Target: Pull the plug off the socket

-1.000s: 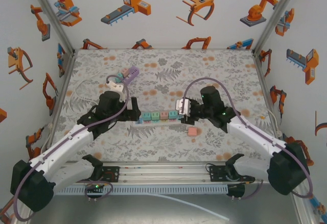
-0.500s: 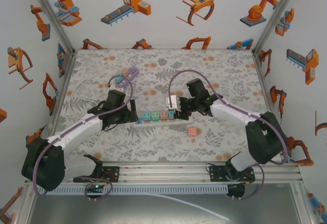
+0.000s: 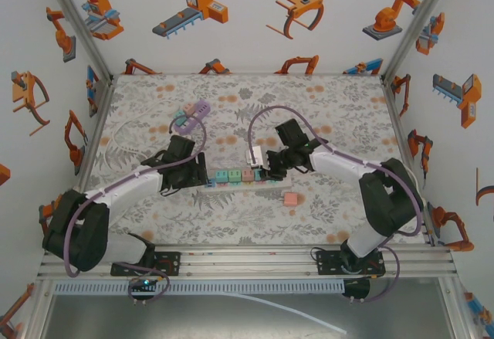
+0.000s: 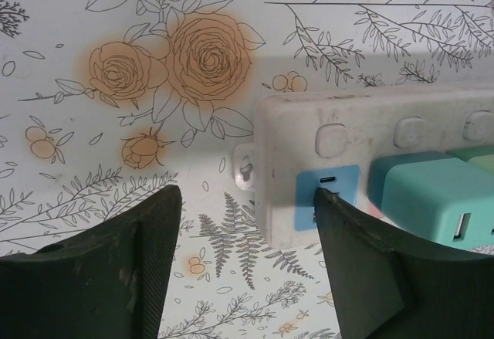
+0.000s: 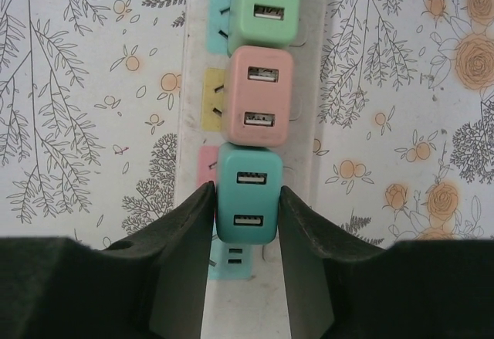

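White power strip (image 3: 231, 184) lying across the middle of a floral-print table (image 3: 332, 115), with a row of 4 plugs seated along its top.

Right gripper (image 5: 246, 191) at the strip's right end, clenched on the last plug there. Black fingers (image 5: 185, 246) pressed against both sides of the teal plug (image 5: 247, 171), itself sitting on the strip in line with its neighbours. Next along the strip, a pink plug (image 5: 260, 96), then a green plug (image 5: 266, 3), each with 2 USB ports facing up.

Left gripper (image 4: 245, 200) at the strip's left end, released and holding nothing, jaws apart. 1 finger in front of the strip's blue-marked end socket (image 4: 328, 192), contact unclear; the other out past the strip's end, apart from it.

Loose pink block (image 3: 290, 198) on the table just off the strip's right end, on the near side. Lilac second strip (image 3: 194, 113) well beyond the white strip's left half, toward the far wall.
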{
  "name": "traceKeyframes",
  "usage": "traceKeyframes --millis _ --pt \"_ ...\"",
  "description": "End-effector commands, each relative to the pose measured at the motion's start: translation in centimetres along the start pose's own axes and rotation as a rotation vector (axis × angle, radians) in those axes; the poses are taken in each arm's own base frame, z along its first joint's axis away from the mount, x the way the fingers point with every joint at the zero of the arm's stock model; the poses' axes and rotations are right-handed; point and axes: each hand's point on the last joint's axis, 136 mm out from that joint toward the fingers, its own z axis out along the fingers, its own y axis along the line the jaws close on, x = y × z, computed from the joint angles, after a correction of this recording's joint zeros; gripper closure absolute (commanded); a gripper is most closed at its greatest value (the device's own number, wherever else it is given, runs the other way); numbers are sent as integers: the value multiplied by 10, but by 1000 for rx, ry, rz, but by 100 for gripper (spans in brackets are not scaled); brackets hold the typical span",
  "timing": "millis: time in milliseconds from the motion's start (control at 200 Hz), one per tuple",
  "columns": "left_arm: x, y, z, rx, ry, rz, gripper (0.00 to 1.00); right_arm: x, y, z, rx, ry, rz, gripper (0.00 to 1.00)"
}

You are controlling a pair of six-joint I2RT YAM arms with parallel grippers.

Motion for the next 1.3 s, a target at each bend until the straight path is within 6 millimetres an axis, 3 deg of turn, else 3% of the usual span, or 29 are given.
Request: traceKeyframes --millis 0,170,436,661,1041,1297 --pt "3 1 5 -6 32 -6 36 -12 0 1 -36 -33 -9 64" --pt "12 -1 10 -1 83 19 37 -20 -3 0 -45 -60 -2 72" --pt "21 10 18 -76 126 36 41 -39 -12 -5 -38 -126 12 78" --pt "25 19 24 -128 134 40 40 -54 -15 -14 -47 -187 32 90" --pt "25 29 22 -198 116 68 41 -53 -21 -24 -22 -194 62 91" --pt "21 21 18 -173 99 65 41 -56 -21 -33 5 -202 63 92"
